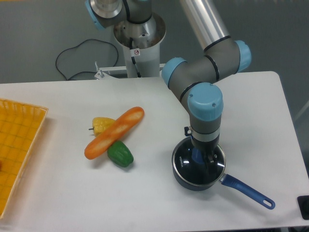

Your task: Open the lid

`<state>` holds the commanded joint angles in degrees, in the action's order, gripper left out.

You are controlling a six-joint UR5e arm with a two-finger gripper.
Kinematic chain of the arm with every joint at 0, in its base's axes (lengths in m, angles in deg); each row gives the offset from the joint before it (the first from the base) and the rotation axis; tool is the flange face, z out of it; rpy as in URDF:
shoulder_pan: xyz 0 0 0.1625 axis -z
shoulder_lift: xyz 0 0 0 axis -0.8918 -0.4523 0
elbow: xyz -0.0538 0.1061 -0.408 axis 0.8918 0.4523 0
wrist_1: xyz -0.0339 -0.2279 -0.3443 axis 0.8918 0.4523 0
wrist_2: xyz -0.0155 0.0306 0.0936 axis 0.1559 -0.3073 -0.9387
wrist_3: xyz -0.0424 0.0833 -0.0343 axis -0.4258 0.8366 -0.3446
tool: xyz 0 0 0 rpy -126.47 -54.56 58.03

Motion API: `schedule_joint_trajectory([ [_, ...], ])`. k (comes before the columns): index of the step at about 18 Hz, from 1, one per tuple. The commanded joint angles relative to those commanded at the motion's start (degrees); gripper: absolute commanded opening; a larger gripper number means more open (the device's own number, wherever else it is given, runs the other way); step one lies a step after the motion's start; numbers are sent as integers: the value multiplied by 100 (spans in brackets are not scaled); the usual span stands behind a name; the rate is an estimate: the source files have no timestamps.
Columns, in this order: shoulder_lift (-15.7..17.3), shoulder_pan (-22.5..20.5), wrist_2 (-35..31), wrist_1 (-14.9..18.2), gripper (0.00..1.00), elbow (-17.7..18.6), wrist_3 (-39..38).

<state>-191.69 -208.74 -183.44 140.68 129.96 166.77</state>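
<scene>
The pan [186, 179] is sitting at the lower right of the frame, its handle [247, 191] pointing toward the lower right corner. The lid [186, 162] is resting on the pan. The gripper [203, 158] is standing vertically over the lid, fingers straddling the blue knob [197, 155]; whether they are clamping it cannot be told. Left of centre, a baguette [114, 133] is lying across a green pepper [120, 154] and a yellow pepper [100, 124]. A basket [14, 145] is occupying the left edge.

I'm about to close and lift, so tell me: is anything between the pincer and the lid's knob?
Nothing visible is. The pincer is down on the lid, its fingers either side of the blue knob. The bread and peppers lie well to the left.
</scene>
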Motion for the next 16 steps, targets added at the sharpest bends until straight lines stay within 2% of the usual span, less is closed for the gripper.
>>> schedule_joint_trajectory([
  [16, 44, -18, 0, 9, 99, 35, 26],
])
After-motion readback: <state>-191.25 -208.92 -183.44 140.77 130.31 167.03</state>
